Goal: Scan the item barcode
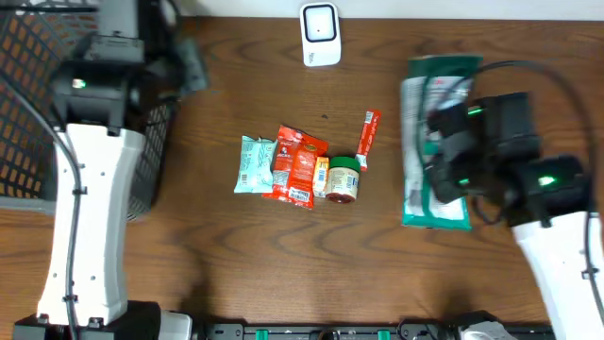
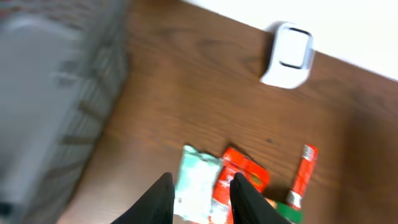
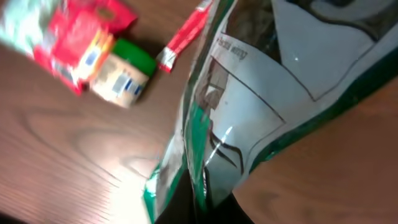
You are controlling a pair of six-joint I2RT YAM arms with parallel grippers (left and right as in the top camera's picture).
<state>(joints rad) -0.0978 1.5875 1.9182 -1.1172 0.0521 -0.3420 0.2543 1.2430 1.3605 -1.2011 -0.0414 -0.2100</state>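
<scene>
- At the far left of the overhead frame a black wire basket (image 1: 24, 113) is seen, its right side covered by the left arm.
- The left gripper (image 2: 201, 182) is held above the brown table (image 1: 236, 264), just right of the basket. In the left wrist view its two dark fingers (image 2: 158, 199) are parted, and nothing is caught between them.
- At the top centre a white scanner (image 1: 320, 35) is stood near the table's back edge, well apart from the goods below it.
- In the middle of the frame a cluster of small goods is laid: a pale teal packet (image 1: 255, 163), a red packet (image 1: 298, 168) overlapping its right edge, a small orange packet (image 1: 322, 177), and a green-lidded jar (image 1: 343, 179) lying on its side.
- A red stick sachet (image 1: 368, 139) is placed above and right of the jar, its lower end just beside the lid.
- Right of centre, apart from the cluster, a large green-and-white bag (image 1: 415, 113) is stretched from near the top to about two-thirds of the way down the frame, partly covered by the right arm.
- The right gripper (image 3: 194, 208) is clamped on this bag: in the right wrist view the bag's edge is pinched at the bottom centre. Whether the bag is lifted clear of the table cannot be told.
</scene>
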